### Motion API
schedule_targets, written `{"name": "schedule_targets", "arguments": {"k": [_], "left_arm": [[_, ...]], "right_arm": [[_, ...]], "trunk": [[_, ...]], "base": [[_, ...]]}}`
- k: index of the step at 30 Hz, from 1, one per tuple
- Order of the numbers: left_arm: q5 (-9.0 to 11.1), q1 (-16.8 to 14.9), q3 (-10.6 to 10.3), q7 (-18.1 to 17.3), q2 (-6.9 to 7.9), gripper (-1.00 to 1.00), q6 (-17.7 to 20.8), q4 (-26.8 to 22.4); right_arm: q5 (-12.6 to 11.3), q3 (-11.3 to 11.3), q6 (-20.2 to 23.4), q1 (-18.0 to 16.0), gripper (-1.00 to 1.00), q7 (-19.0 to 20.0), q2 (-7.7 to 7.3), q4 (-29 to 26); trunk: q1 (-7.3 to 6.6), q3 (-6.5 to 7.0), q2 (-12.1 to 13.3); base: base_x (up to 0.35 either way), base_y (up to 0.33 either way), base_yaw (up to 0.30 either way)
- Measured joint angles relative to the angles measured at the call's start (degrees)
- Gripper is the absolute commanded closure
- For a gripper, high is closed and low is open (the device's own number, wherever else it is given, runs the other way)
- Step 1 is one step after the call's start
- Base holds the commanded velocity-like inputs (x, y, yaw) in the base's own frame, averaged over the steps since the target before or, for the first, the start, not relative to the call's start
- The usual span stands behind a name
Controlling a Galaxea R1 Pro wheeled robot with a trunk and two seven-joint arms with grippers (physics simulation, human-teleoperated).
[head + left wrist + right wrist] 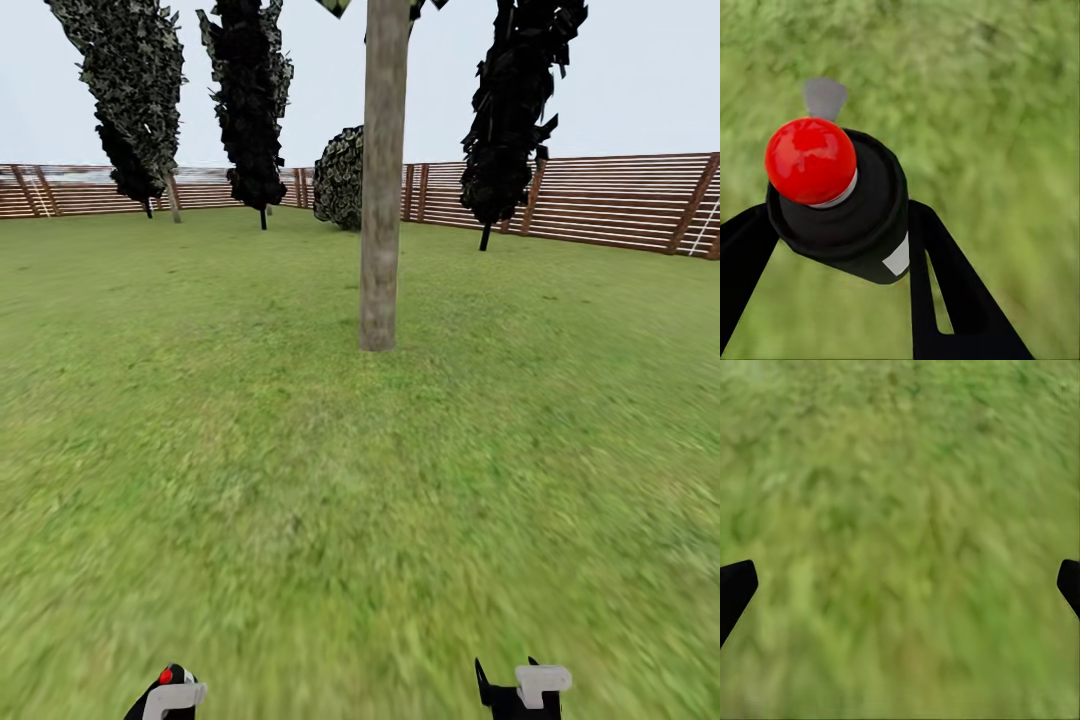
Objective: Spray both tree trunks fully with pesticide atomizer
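Item held: your left gripper is clamped around the pesticide atomizer, red cap toward the wrist camera, above the grass. Your right gripper is spread wide, carrying nothing. Target: the tree trunk stands upright straight ahead, well apart from both grippers, so you likely must close in with the left arm leading.

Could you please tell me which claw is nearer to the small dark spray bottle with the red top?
Left. The left claw grips the small dark spray bottle; the right claw hangs open, apart, over grass.
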Motion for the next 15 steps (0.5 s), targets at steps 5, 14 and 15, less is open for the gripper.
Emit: {"name": "schedule_targets", "arguments": {"k": [5, 14, 15], "left_arm": [[0.0, 0.0, 0.0, 0.0, 0.03, 1.00, 0.0, 0.0], [0.0, 0.0, 0.0, 0.0, 0.00, 1.00, 0.0, 0.0], [0.0, 0.0, 0.0, 0.0, 0.01, 1.00, 0.0, 0.0]], "right_arm": [[0.0, 0.0, 0.0, 0.0, -1.00, 0.0, 0.00, 0.0], [0.0, 0.0, 0.0, 0.0, -1.00, 0.0, 0.00, 0.0], [0.0, 0.0, 0.0, 0.0, -1.00, 0.0, 0.00, 0.0]], "trunk": [[0.00, 0.00, 0.0], [0.00, 0.00, 0.0], [0.00, 0.00, 0.0]], "base": [[0.337, 0.000, 0.000], [0.337, 0.000, 0.000], [0.337, 0.000, 0.000]]}}
